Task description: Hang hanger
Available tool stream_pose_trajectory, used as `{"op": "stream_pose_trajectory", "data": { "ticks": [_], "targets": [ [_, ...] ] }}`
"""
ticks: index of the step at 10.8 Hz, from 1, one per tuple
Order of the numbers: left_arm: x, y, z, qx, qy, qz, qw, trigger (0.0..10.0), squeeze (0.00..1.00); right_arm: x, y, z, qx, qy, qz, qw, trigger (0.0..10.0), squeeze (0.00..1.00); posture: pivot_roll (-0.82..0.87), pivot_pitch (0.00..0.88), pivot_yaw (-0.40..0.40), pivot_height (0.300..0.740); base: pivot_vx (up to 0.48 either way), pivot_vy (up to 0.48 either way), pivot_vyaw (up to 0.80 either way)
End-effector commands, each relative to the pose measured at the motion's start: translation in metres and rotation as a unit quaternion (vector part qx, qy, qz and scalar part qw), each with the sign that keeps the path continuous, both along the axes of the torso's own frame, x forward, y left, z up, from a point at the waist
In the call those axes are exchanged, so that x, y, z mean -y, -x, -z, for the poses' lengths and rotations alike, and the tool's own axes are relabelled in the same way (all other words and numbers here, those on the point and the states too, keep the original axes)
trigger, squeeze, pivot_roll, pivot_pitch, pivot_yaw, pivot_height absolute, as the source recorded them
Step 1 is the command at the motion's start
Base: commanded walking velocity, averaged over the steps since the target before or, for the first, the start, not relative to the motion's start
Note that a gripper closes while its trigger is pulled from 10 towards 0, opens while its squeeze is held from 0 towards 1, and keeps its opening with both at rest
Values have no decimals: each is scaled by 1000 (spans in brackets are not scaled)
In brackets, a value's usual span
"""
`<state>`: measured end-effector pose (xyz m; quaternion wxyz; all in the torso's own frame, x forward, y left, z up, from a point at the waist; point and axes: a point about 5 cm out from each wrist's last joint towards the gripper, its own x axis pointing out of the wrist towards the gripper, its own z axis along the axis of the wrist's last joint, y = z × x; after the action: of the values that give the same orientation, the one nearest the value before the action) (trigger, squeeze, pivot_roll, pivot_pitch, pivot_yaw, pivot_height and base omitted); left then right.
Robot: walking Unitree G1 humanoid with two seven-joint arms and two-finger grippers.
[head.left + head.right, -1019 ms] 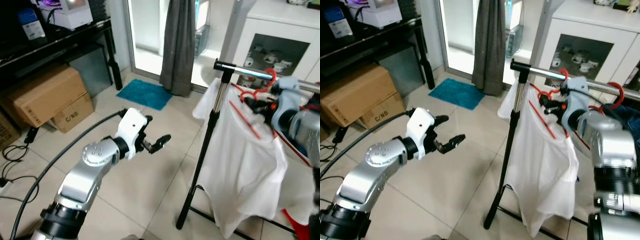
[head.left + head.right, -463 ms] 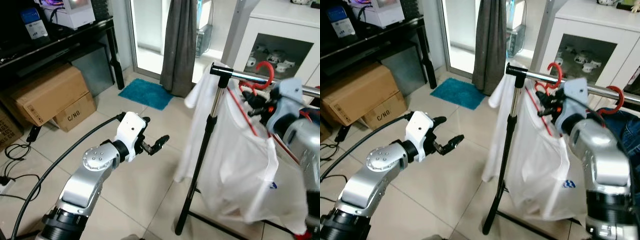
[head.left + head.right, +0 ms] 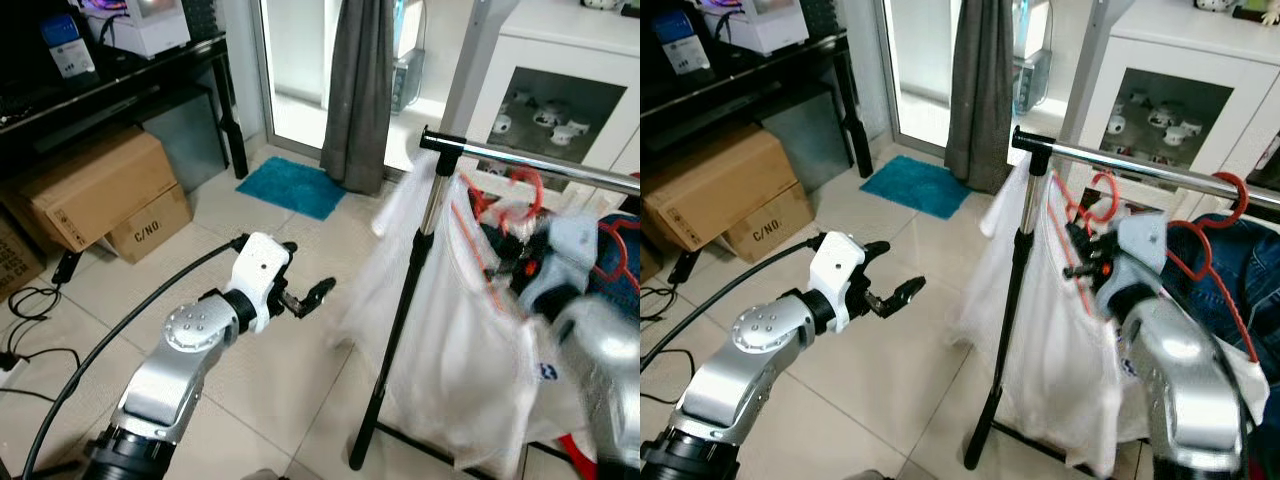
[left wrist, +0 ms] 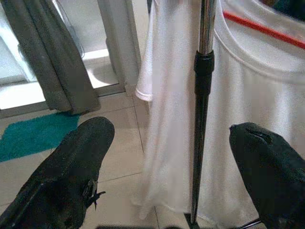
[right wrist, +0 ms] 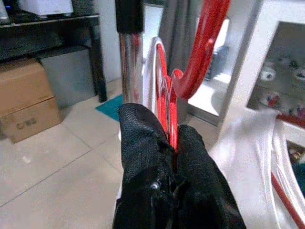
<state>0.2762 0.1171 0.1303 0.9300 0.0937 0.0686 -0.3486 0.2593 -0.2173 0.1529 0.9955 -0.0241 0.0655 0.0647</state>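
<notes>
- A gray curtain (image 3: 357, 90) hangs at the back, by a bright doorway.
- A blue mat (image 3: 289, 187) lies on the floor tiles just in front of the curtain.
- Two brown boxes (image 3: 95, 195) sit on the floor under a black table (image 3: 120, 75).
- A white cabinet (image 3: 1180, 90) stands at the back, with small cups (image 3: 1145, 120) behind its glass.
- Black cables (image 3: 25, 310) lie on the floor near the boxes.
- Blue jeans (image 3: 1240, 300) hang on the right.
</notes>
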Motion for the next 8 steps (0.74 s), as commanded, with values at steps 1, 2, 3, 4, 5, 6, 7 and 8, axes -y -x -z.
{"op": "stream_pose_trajectory", "data": {
  "ticks": [1, 2, 3, 4, 5, 6, 7, 8],
  "targets": [
    [0, 1, -1, 1, -3, -2, 1000, 10000, 561, -4, 9, 1, 13, 2, 34, 999, 0, 0, -179, 0, 38, 719, -341, 0, 0],
    [1, 3, 0, -2, -3, 2, 1000, 10000, 561, -7, 14, 8, 5, -6, 54, 999, 0, 0, -180, 0, 43, 719, -345, 0, 0],
    [1, 3, 0, -3, -3, 3, 1000, 10000, 557, -7, 15, 9, 4, -9, 60, 998, 0, 0, -180, 0, 45, 719, -345, 0, 0],
    [0, 5, -1, -4, -3, 5, 1000, 10000, 557, -9, 20, 14, -4, -21, 66, 998, 0, 0, -181, 0, 49, 719, -341, 0, 0],
    [0, 5, -1, -5, -3, 6, 1000, 10000, 557, -10, 20, 15, -4, -23, 66, 998, 0, 0, -181, 0, 49, 719, -341, 0, 0],
    [0, 5, 0, -7, -1, 7, 1000, 10000, 561, -14, 23, 16, -6, -33, 68, 997, 549, 0, -184, 0, 44, 719, -345, 0, 0],
    [2, 4, 0, -7, 1, 7, 1000, 10000, 557, -16, 22, 15, -5, -38, 66, 997, 784, 0, -184, 0, 44, 719, -345, 0, 0],
    [3, 4, -1, -6, 3, 7, 1000, 10000, 557, -18, 20, 13, -1, -41, 59, 997, 1490, 0, -187, 0, 44, 719, -334, 0, 0]
  ]
}}
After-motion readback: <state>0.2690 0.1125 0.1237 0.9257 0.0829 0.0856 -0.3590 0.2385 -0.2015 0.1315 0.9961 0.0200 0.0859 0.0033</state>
